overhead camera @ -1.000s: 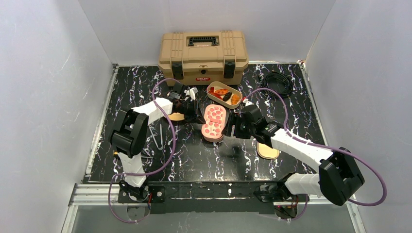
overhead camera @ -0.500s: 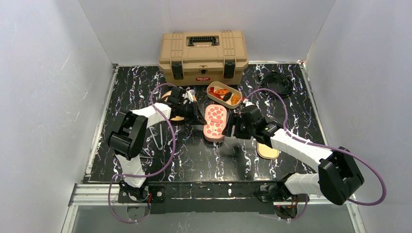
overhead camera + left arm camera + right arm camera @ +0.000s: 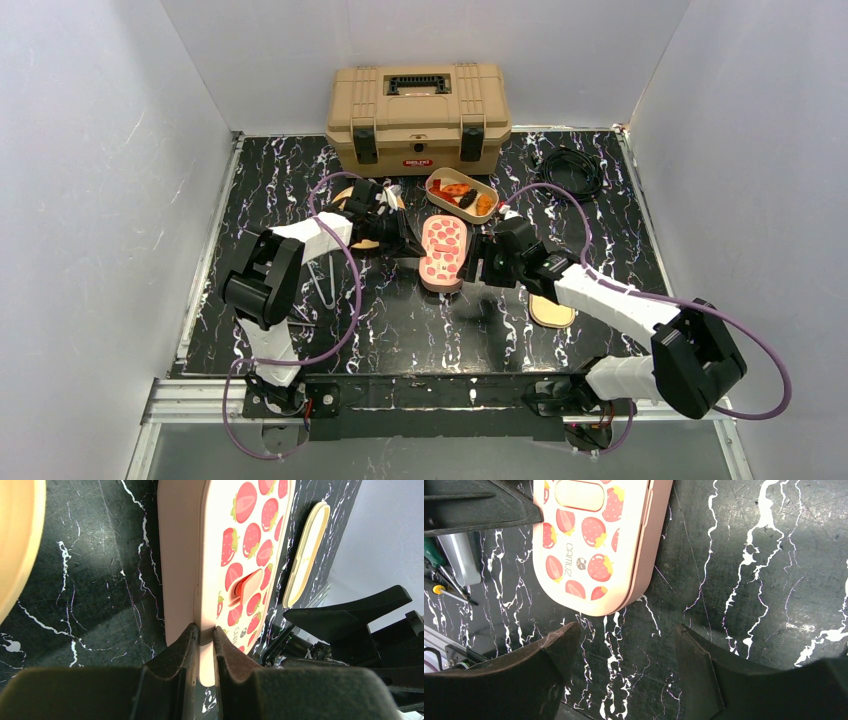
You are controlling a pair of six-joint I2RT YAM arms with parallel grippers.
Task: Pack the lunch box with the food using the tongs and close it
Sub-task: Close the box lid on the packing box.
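The lunch box, an oval tan tray, stands in front of the toolbox with the food in it: orange-red chunks and a dark piece. A pink box with its strawberry-print lid on stands on the table nearer to me. My left gripper is shut on the lid's left rim, the fingers pinching the edge. At the lid's right side my right gripper is open, with only bare table between its fingers. The metal tongs lie on the table under the left forearm.
A tan toolbox stands at the back. A black cable coils at the back right. A tan plate sits under the left arm. A flat oval tan piece lies under the right forearm.
The left wrist has stayed almost still at the lid's left edge. The right gripper has stayed almost still beside the lid. The lid has hardly moved.
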